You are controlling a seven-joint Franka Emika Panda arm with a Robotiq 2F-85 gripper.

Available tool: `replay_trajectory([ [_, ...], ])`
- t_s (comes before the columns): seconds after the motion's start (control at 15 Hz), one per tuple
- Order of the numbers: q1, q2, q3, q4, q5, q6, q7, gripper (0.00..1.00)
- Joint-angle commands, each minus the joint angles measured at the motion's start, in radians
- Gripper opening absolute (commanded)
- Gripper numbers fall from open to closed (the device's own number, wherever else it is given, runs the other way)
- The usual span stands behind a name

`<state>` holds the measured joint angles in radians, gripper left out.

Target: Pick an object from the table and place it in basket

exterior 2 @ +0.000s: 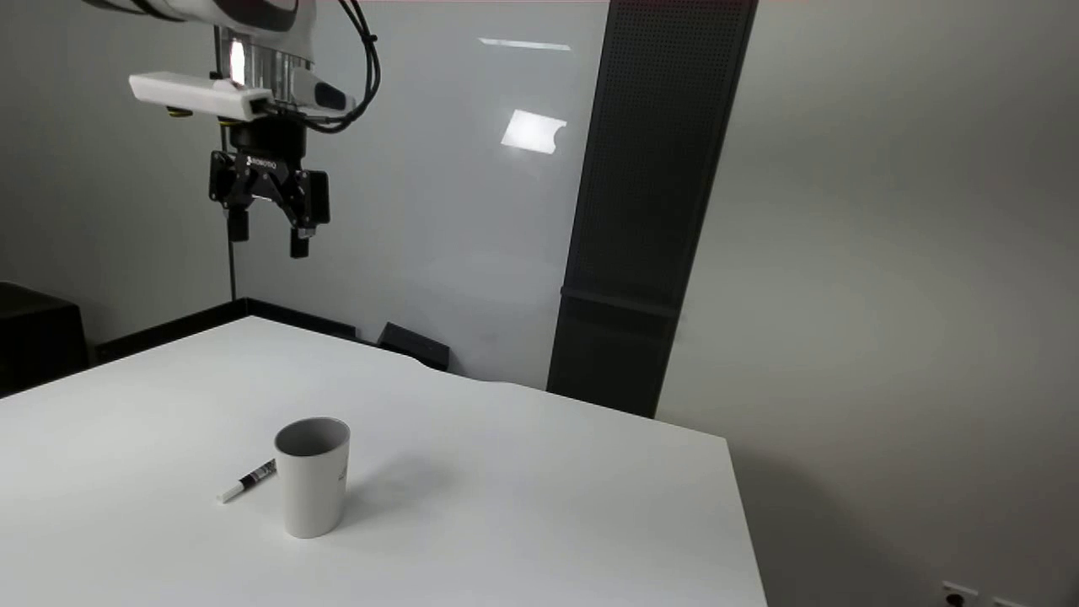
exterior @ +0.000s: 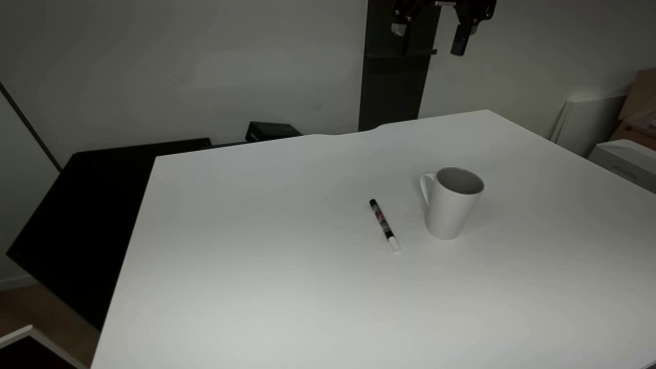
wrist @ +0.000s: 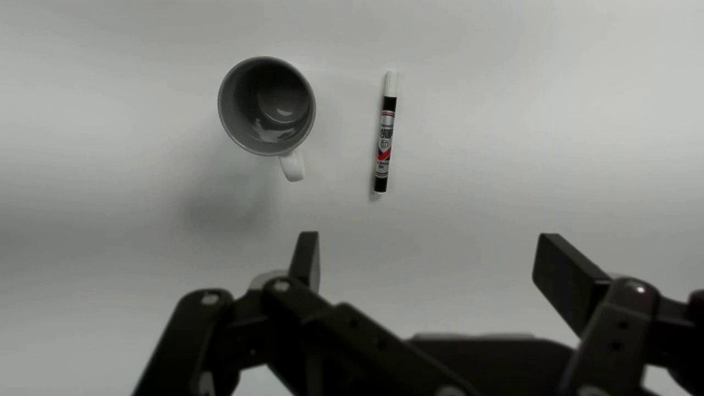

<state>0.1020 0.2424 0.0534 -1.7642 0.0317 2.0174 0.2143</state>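
Over a white table, a widely spread gripper hangs high above an upright mug and a marker

The table fills the lower part of both exterior views, its far edge near a pale wall with a tall dark panel. The arm is seen at the top of an exterior view, with the gripper pointing down, well clear of the tabletop. Its two fingers stand far apart and have hold of nothing; white tabletop shows between them in the wrist view.

The mug, pale outside and grey inside, stands on its base. In the wrist view it sits beyond the fingertips, mostly to the left of the finger at picture left, its handle turned toward the gripper.

The marker lies flat on the table near the mug, not touching it. In the wrist view it is ahead of the fingertips, running roughly up and down the picture. Sideways it falls within the span between the fingers, closer to the one at picture left. Its black end is the nearer to the gripper there; its white end points away. In an exterior view the mug hides part of it.
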Motion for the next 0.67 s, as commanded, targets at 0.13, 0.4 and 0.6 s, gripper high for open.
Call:
replay_trajectory([
  [0.13, 0.006, 0.062, 0.002, -0.028, 0.037, 0.161, 0.045, 1.0],
  [0.4, 0.008, 0.098, 0.003, -0.088, 0.075, 0.235, 0.053, 1.0],
  [0.6, 0.004, 0.114, 0.002, -0.088, 0.069, 0.227, 0.018, 1.0],
])
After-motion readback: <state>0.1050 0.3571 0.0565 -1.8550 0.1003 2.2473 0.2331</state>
